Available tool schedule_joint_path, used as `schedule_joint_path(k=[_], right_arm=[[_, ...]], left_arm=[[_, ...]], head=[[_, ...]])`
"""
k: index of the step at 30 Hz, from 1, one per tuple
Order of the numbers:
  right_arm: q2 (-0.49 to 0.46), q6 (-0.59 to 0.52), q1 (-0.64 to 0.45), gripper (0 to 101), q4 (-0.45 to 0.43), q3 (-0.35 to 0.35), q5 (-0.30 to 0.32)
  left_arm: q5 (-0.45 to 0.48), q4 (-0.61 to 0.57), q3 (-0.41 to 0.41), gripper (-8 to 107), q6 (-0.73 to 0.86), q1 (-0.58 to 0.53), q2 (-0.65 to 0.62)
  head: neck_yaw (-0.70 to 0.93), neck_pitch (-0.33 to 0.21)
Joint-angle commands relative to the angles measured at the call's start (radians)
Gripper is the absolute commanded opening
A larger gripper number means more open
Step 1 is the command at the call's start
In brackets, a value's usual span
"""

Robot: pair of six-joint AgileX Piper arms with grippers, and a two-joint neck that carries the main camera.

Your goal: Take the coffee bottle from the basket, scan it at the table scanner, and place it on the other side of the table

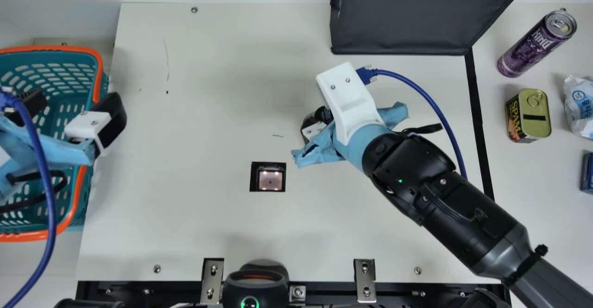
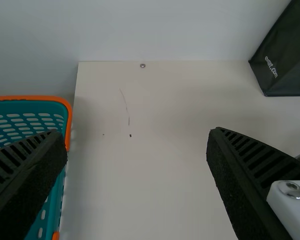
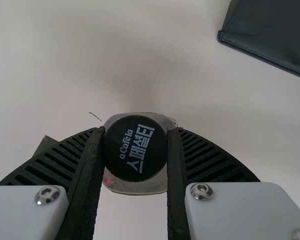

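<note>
Past the table scanner, toward the bag, my right gripper is over the middle of the table. The right wrist view has this gripper closed around the black cap of the coffee bottle, seen from above with its wider body beneath. In the main view the bottle is mostly hidden by the wrist mount. My left gripper is at the right side of the teal basket, fingers wide apart. Nothing is between them in the left wrist view, where the gripper spans bare table beside the basket.
A black bag stands at the back. At the right are a purple can, a yellow-lidded tin, a white-blue packet and a dark blue box. A blue cable loops beside my right wrist.
</note>
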Motion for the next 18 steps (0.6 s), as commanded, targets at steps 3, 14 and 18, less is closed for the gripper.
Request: schedule_joint_path(k=[3,14,18], right_arm=[[-0.003,0.008,0.002,0,-0.006,-0.010,0.004],[-0.017,0.027,0.006,0,-0.011,-0.076,0.069],[-0.017,0.030,0.010,0,-0.013,-0.106,0.099]], left_arm=[[0.000,0.000,0.000,90,0.000,0.000,0.000],[0.000,0.000,0.000,90,0.000,0.000,0.000],[0.000,0.000,0.000,90,0.000,0.000,0.000]], head=[[0.002,-0.029],[0.002,-0.029],[-0.022,-0.029]])
